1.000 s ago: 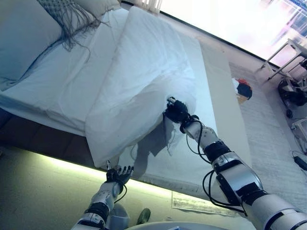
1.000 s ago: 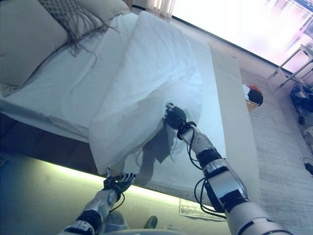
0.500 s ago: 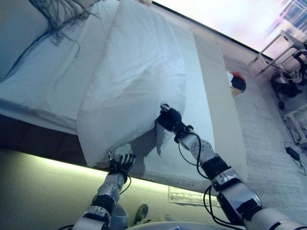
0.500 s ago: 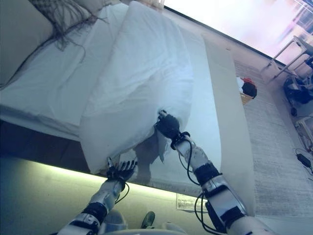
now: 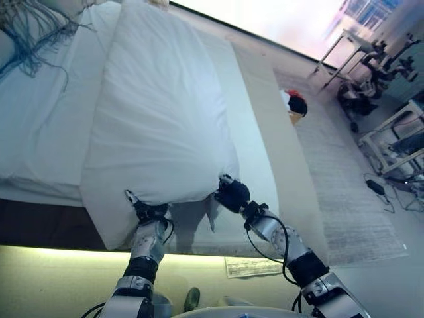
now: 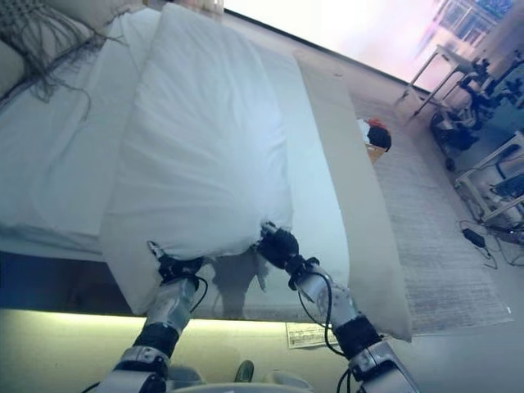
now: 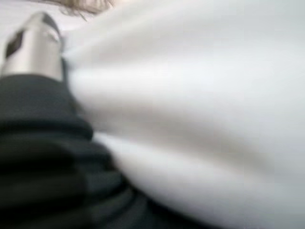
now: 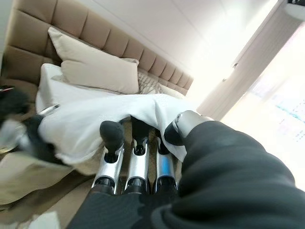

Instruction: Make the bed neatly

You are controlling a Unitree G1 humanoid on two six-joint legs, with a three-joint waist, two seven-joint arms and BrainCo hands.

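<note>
**Duvet held at its near edge, one grip uncertain**

The white duvet [image 5: 162, 126] lies across the middle of the bed [image 5: 40, 132], its near edge lifted just off the mattress at the bed's near side. The right robot hand [image 5: 230, 194] has fingers and thumb pinched on that edge; its wrist view shows cloth caught between them. The left robot hand [image 5: 147, 213] sits tucked at the same edge, well apart from the right, but its own view is filled with white fabric, so I cannot tell whether it is clamped or merely pressed against it.

The risk, as I judge it, is an uneven pull: if the left side has no real hold, the duvet would skew towards the right and bunch in the sag between the two hands. The right pinch looks shallow and could slip off the hem.

Further up, a beige pillow [image 8: 95, 71] rests against the headboard [image 8: 86, 38], with a fringed throw [image 5: 30, 33] beside it. A small tan box holding dark and red clothing [image 5: 295, 106] sits on the floor by the rug [image 5: 344, 179].
</note>
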